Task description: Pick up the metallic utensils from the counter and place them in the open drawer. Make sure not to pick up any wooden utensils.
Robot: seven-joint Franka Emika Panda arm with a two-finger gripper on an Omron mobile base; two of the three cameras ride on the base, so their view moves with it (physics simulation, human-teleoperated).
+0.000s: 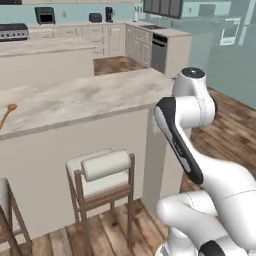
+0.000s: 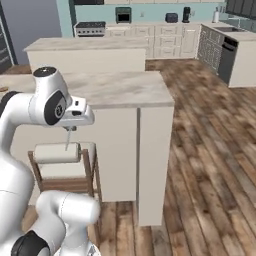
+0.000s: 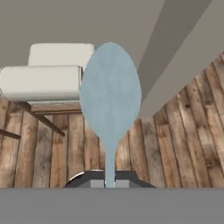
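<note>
Hanging from the closed gripper (image 2: 68, 129), the silver-blue spoon (image 3: 110, 98) points down, its handle pinched between the fingers; it fills the frame centre above the stool (image 3: 46, 78). At the left edge, the wooden spoon (image 1: 7, 113) lies on the counter (image 1: 85, 97).

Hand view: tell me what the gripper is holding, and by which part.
The gripper is shut on the pale silver-blue spoon, pinching the end of its thin handle; the bowl hangs down over the stool and wooden floor.

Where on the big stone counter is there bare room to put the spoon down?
The beige marbled counter is bare from the orange-brown wooden spoon at its left end to its right corner. The tool holds the pale silver-blue spoon over the cushioned wooden stool, beside the counter's base.
</note>
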